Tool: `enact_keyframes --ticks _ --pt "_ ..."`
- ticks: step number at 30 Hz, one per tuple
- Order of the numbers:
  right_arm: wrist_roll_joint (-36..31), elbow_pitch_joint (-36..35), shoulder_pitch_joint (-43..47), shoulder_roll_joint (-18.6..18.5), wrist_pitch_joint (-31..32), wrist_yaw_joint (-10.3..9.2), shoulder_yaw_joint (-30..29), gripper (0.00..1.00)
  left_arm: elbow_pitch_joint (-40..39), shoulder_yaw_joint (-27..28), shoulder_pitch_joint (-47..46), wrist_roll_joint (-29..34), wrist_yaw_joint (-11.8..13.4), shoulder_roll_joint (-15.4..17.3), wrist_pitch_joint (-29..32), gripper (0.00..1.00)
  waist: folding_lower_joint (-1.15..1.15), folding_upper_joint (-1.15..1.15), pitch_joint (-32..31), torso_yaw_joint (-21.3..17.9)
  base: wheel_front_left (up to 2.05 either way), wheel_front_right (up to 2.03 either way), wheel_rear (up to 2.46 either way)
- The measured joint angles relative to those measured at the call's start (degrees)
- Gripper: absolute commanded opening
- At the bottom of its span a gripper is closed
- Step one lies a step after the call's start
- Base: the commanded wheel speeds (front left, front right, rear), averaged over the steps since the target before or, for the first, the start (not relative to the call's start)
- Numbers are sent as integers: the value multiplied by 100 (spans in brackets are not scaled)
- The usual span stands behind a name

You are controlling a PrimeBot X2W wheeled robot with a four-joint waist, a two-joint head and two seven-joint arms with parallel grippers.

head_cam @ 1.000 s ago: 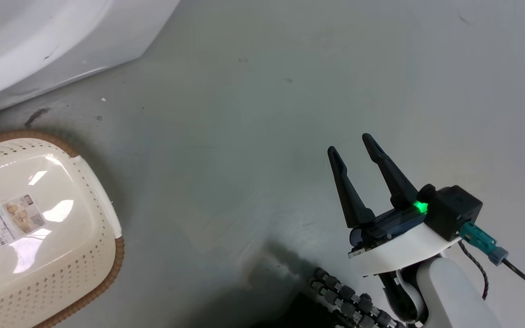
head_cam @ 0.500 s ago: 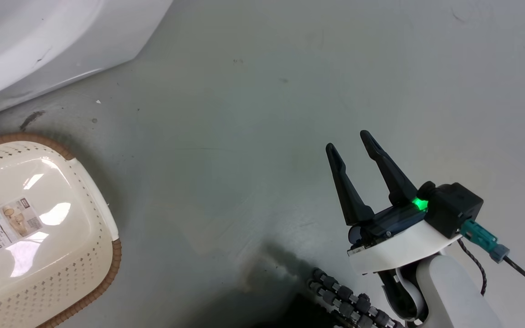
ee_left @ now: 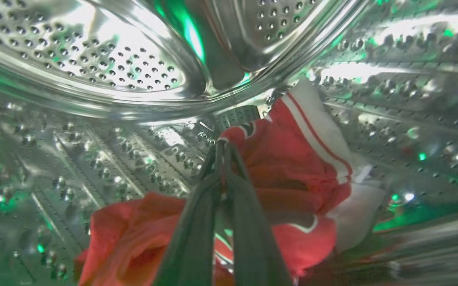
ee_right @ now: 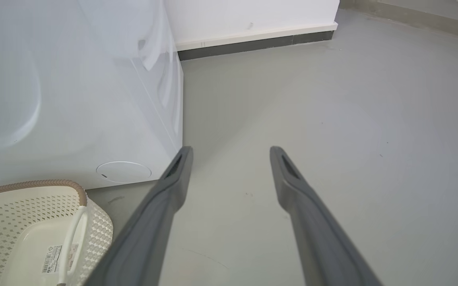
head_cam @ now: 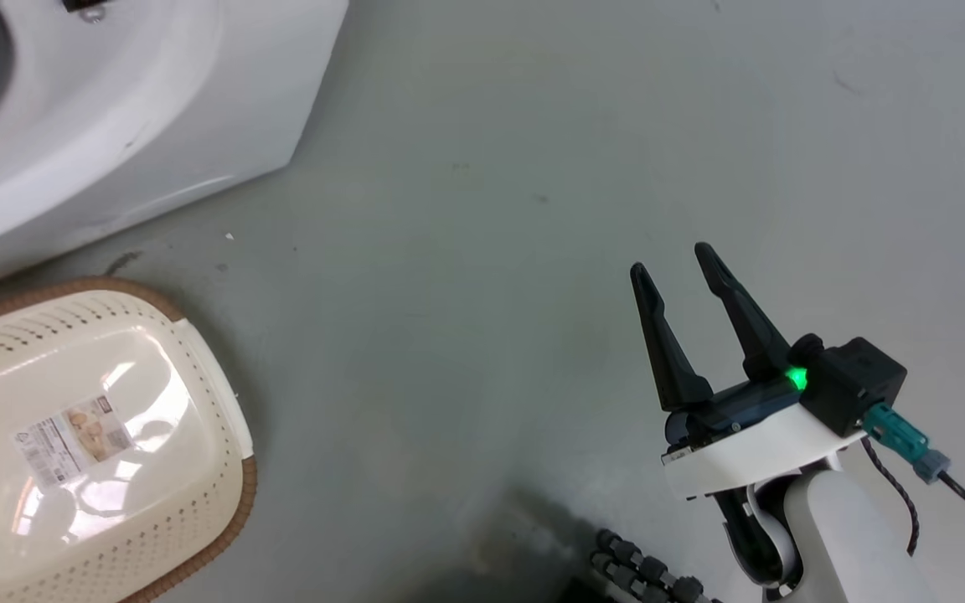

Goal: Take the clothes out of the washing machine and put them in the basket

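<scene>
Inside the washing machine's perforated steel drum (ee_left: 94,59), my left gripper (ee_left: 222,143) is shut, its tips pinching the edge of the red clothes (ee_left: 292,159). That jersey has white striped trim and lies against the drum wall. More red fabric (ee_left: 129,234) bunches low on the left. Outside, the white washing machine (head_cam: 114,126) stands at the upper left, and the cream basket (head_cam: 241,494) with a brown rim sits empty on the floor before it. My right gripper (head_cam: 672,260) hangs open over bare floor, well to the right of the basket.
In the right wrist view, the washing machine (ee_right: 94,99) and the basket (ee_right: 34,185) sit to the left of my open right gripper (ee_right: 232,150). Grey floor (ee_right: 332,119) runs back to a white wall with a dark skirting (ee_right: 253,43). A ribbed black cable (head_cam: 642,569) lies below my right arm.
The head camera has shifted, so the washer front and basket sit lower and further right in the picture and part of the grey door seal shows. The right gripper stays open.
</scene>
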Motion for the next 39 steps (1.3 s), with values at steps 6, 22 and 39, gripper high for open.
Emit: enact_keyframes --ticks 6,22,39 --pt "-112 96 164 3 0 0 -142 100 485 380 740 -524 149 -419 -1131 0 0 0 -455 79 0 0 0" --pt "-466 377 634 4 130 0 -481 100 1934 642 1832 -1166 -531 -1428 -3143 0 -1 0 -1812 402 0 0 0" --pt "-754 43 1087 4 612 0 -749 100 1579 1235 2797 -933 -956 -2040 -3363 0 -2 0 -3008 959 0 0 0"
